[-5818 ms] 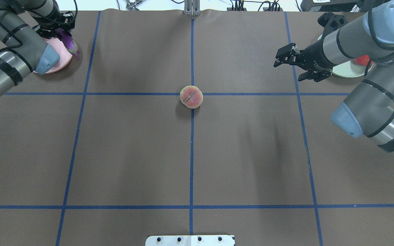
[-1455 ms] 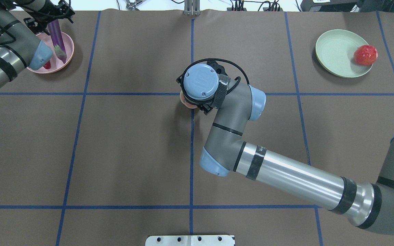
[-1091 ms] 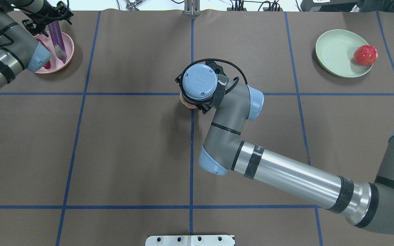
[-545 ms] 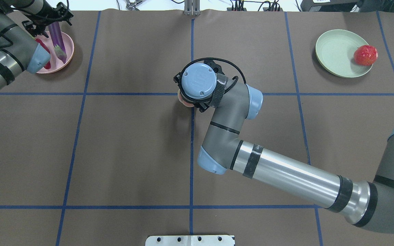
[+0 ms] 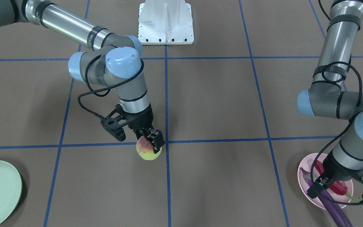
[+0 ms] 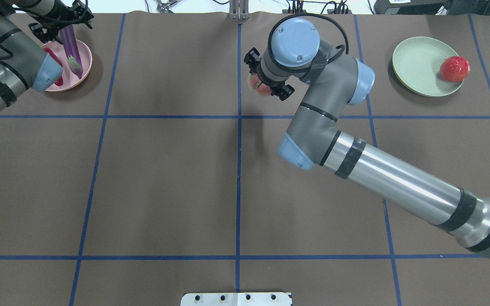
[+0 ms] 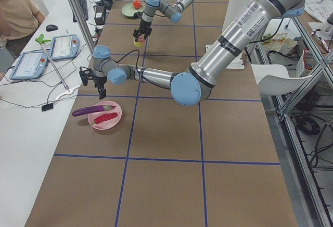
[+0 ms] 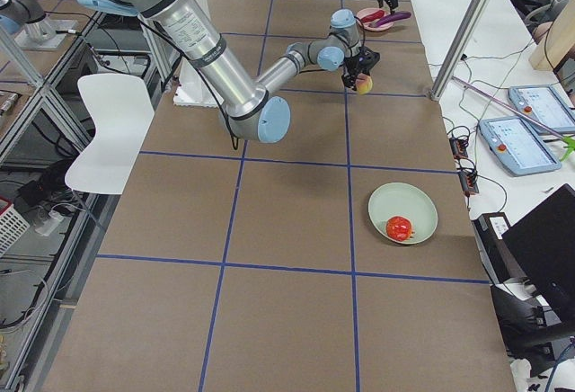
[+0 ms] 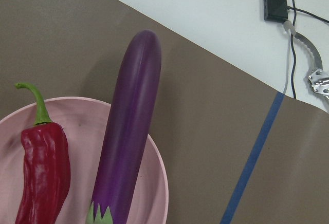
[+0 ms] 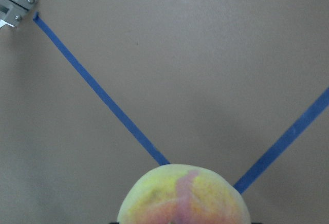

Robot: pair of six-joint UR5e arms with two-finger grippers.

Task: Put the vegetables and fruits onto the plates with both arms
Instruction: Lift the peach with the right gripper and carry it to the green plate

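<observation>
My right gripper [image 5: 149,141] is shut on the peach [image 5: 148,152] and holds it above the table; overhead, the peach [image 6: 257,83] hangs right of the centre line. It fills the bottom of the right wrist view [image 10: 184,196]. The pomegranate [image 6: 454,69] lies on the mint green plate [image 6: 417,63] at the far right. My left gripper [image 5: 342,191] is open over the pink plate [image 5: 306,186]. The eggplant [image 9: 131,142] lies on the pink plate [image 9: 154,183] with its end past the rim. The red chili [image 9: 43,178] lies beside it.
The white pedestal base [image 5: 165,22] stands at the robot's edge of the table. Blue tape lines [image 6: 238,170] divide the brown tabletop. A side table with tablets [image 7: 62,47] and an operator [image 7: 18,13] lies beyond the far edge.
My right arm has lifted the peach off the table's centre and carried it farther away and to the right. My left gripper has stayed over the pink plate.
</observation>
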